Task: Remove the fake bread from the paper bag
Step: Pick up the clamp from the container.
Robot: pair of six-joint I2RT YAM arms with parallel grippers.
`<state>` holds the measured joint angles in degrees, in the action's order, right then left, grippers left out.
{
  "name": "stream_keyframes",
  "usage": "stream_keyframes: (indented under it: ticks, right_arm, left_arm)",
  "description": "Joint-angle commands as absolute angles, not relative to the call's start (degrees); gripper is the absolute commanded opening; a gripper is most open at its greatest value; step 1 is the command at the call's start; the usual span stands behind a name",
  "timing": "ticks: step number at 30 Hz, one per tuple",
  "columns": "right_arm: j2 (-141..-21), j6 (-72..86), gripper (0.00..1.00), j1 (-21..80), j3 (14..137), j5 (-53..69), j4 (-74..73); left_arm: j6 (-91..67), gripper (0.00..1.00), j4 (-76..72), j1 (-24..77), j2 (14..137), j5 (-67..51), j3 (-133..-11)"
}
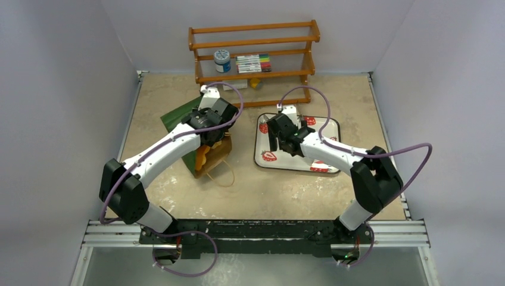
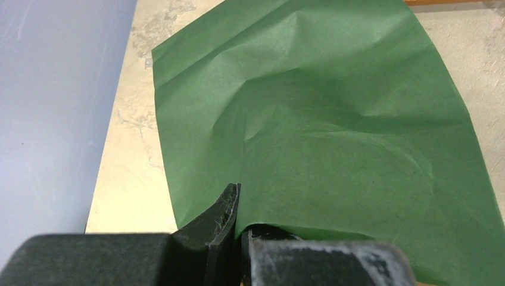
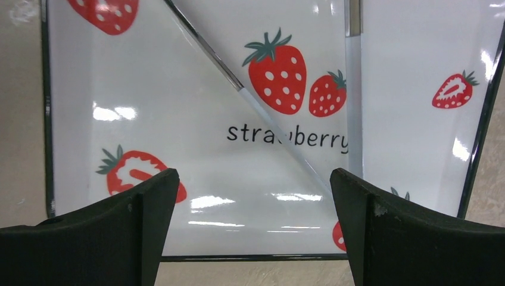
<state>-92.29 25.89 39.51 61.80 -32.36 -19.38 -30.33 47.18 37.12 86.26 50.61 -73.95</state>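
The left gripper (image 2: 240,221) is pinched tight on the near edge of the paper bag (image 2: 333,119), whose creased green side sprawls across the beige table (image 2: 128,179), beside the grey wall (image 2: 53,107).

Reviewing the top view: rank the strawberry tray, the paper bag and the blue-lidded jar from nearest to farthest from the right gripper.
1. The strawberry tray, directly beneath the open right gripper.
2. The paper bag, off to its left.
3. The blue-lidded jar, on the rack at the back.
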Motion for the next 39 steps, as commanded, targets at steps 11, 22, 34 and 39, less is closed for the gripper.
stream_keyframes:
  ticks: [11, 22, 34, 39]
  right_arm:
    - [-92.3, 23.8, 1.0, 30.7, 60.3, -31.1, -18.4]
    - [-89.6, 17.3, 1.0, 28.0, 57.1, -20.9, -14.6]
    - [-91.0, 13.4, 1.0, 24.5, 57.9, -13.5, -14.2]
    - [-92.5, 11.7, 1.0, 23.8, 58.5, -10.1, -14.6]
  left_arm:
    - [-26.7, 0.0, 42.7, 32.7, 86.6, 47.6, -77.9]
    - [-27.1, 0.0, 43.1, 31.6, 87.4, 45.9, -80.4]
    - [-28.8, 0.0, 44.2, 31.6, 87.8, 45.5, -81.3]
    - [-29.2, 0.0, 44.8, 31.6, 88.1, 45.3, -82.3]
